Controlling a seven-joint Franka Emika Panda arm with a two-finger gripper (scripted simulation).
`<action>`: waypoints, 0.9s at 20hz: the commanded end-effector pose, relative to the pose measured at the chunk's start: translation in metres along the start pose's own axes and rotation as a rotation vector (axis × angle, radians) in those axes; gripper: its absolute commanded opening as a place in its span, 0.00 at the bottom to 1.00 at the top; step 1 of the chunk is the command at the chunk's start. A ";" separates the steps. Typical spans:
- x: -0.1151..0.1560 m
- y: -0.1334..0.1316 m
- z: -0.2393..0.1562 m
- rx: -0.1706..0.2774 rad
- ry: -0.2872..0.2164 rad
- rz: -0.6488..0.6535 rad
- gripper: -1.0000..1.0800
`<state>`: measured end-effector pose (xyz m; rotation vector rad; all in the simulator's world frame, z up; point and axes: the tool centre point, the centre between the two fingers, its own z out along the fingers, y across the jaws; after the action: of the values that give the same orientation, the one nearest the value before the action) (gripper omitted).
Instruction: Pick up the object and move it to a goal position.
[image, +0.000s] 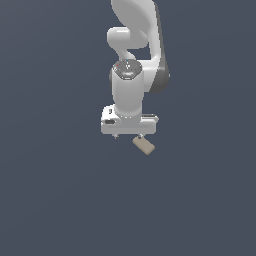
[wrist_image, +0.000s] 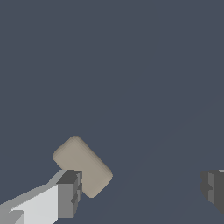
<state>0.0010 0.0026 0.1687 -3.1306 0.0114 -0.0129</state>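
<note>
While the white Panda arm (image: 131, 60) hung down from the top of the exterior view, its gripper (image: 128, 136) pointed straight down at the flat, dark blue-grey surface (image: 55, 200) that filled the whole scene. The jaws were spread wide: in the wrist view the two dark finger pads sat far apart, one pad (wrist_image: 70, 192) at the end of a white finger and the other pad (wrist_image: 213, 189) just entering at the opposite edge of the picture, with bare surface between them. The tan block (image: 144, 145) lay just below the gripper's body in the exterior view, a little toward the exterior view's right of the gripper's centre, and it was turned at an angle to the gripper's long white crossbar rather than square with it. In the wrist view the block (wrist_image: 82, 165) showed as a plain, rounded-cornered beige rectangle set diagonally, with part of one long side hidden behind the nearer finger pad; whether that pad actually touched the block could not be told. The block was not centred in the gap but sat close against that one finger, well apart from the other. Nothing was pinched between the jaws. How high the fingertips stood above the surface could not be judged from either view, and the block cast no clear shadow to help.
</note>
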 end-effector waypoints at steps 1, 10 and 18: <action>0.000 0.000 0.000 0.000 0.000 0.000 0.96; -0.003 0.026 0.010 0.015 -0.014 0.065 0.96; -0.004 0.026 0.011 0.015 -0.014 0.061 0.96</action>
<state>-0.0024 -0.0237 0.1581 -3.1134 0.1107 0.0095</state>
